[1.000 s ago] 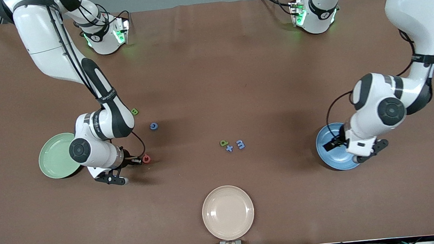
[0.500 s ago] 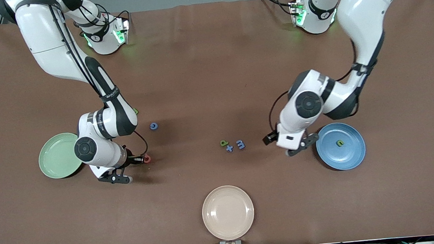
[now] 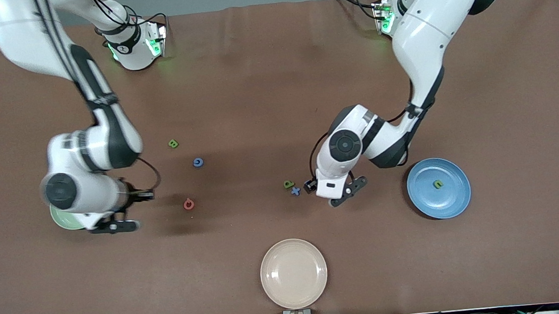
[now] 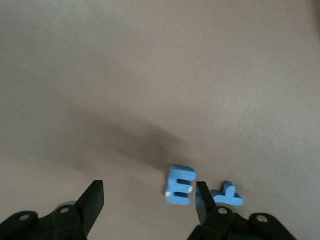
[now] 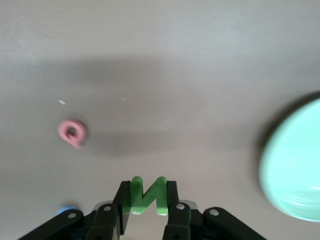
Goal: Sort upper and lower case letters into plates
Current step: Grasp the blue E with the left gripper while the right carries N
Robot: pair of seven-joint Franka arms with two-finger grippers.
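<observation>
Cream-beige plate [image 3: 293, 273], round and plain, sits nearest the front camera on the brown table [image 3: 252, 78]; farther back lie the blue plate [image 3: 452, 197] holding a green n [image 3: 437, 183], the red Q [image 3: 188, 204], a green p [image 3: 289, 183] beside a blue t [image 3: 295, 191], then a blue G [image 3: 198, 162] and green B [image 3: 173, 143]. Left claw [image 4: 150, 200], fingers apart, straddles a chunky blue m [image 4: 179, 185] seen only in the left wrist view, the arm hiding it from the front. Right claw [image 5: 147, 197], clamped on a green N [image 5: 147, 194] that only its wrist view reveals, hangs over the table beside the pale green plate [image 3: 62, 220], which the arm mostly covers.
</observation>
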